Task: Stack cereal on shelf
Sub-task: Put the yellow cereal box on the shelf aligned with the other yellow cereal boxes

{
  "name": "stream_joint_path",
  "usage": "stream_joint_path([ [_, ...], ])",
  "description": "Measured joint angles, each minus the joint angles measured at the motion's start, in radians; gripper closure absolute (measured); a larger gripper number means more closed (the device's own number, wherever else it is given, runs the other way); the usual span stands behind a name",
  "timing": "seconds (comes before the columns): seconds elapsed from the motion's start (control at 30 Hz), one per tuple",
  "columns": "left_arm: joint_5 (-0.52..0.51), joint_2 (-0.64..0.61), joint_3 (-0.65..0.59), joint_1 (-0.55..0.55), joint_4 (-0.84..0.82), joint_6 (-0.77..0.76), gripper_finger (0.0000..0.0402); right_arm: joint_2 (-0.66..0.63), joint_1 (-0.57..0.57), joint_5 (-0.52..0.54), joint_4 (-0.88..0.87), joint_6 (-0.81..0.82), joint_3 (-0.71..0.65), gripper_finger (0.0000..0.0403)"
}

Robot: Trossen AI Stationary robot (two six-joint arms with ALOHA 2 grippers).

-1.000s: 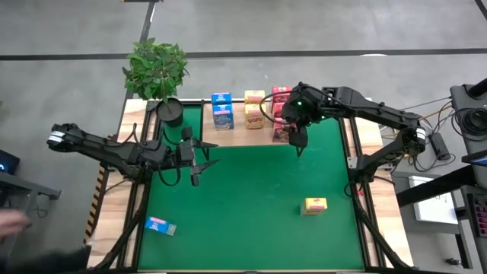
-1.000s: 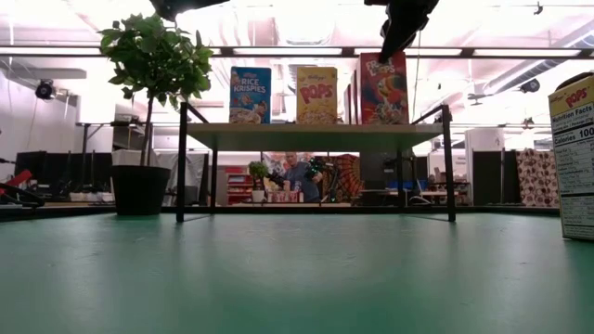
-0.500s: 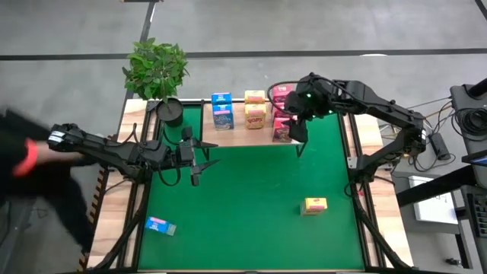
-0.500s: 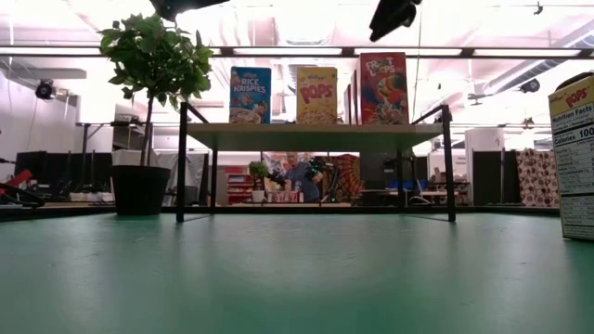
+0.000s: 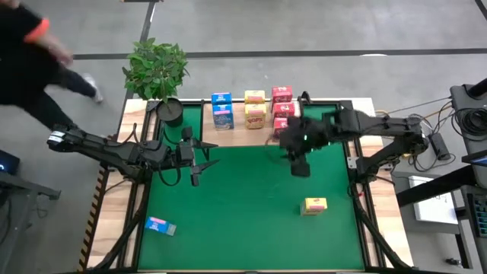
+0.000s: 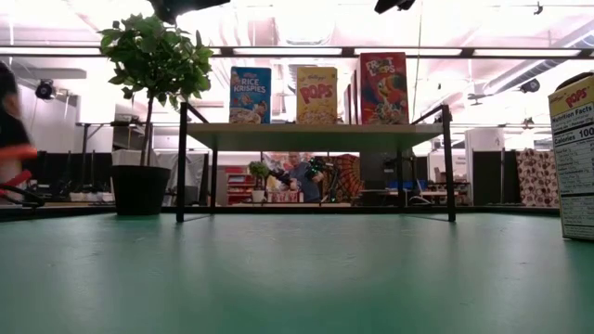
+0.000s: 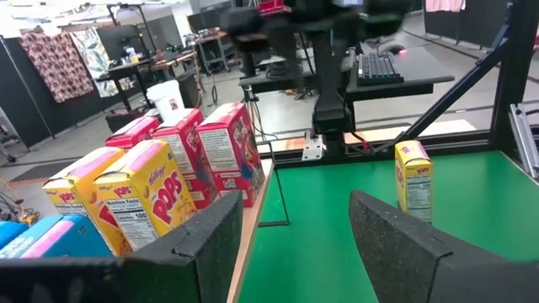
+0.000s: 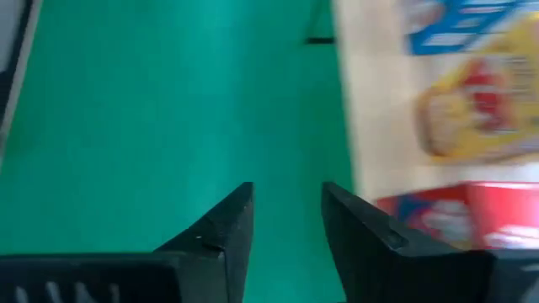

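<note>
The shelf point(image 5: 237, 129) stands along the table's far side and carries several upright cereal boxes: blue point(image 5: 221, 110), yellow point(image 5: 255, 109) and red point(image 5: 281, 106); the low view shows them in a row on the shelf point(image 6: 316, 136). One yellow box point(image 5: 315, 205) stands on the green mat at the near right, and a blue box point(image 5: 160, 225) lies flat at the near left. My right gripper point(image 5: 299, 166) hangs over the mat just in front of the red boxes, open with a narrow gap point(image 8: 286, 215) and nothing in it. My left gripper point(image 5: 194, 164) waits open point(image 7: 290, 227) at the mat's left.
A potted plant point(image 5: 169, 111) stands at the shelf's left end. A person walks past beyond the table's far left corner point(image 5: 30, 53). The green mat point(image 5: 243, 198) between the arms is bare but for the yellow box and the blue box. Black frame bars edge the table on both sides.
My right gripper has drawn back from the red boxes on the shelf toward the table's near edge and now hangs over the mat; in the low view it has risen almost out of the top. The boxes have stayed in place. A person has walked along the table's left side.
</note>
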Motion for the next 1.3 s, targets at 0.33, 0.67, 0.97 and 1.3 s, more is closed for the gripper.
stream_joint_path([
  [0.33, 0.000, 0.000, 0.000, 0.000, -0.001, -0.021, 0.0200, 0.000, 0.202, 0.000, 0.034, 0.290, -0.177, 0.0306],
  [0.67, 0.001, 0.000, 0.000, 0.000, -0.001, -0.030, 0.0200, 0.001, 0.335, -0.005, 0.019, 0.546, -0.234, 0.0217],
  [0.97, 0.001, 0.000, 0.000, 0.000, -0.001, -0.030, 0.0200, 0.049, 0.480, 0.028, -0.124, 0.644, -0.237, 0.0150],
  [1.3, 0.001, 0.000, 0.000, 0.000, 0.000, -0.017, 0.0200, 0.098, 0.560, 0.003, -0.164, 0.816, -0.308, 0.0131],
])
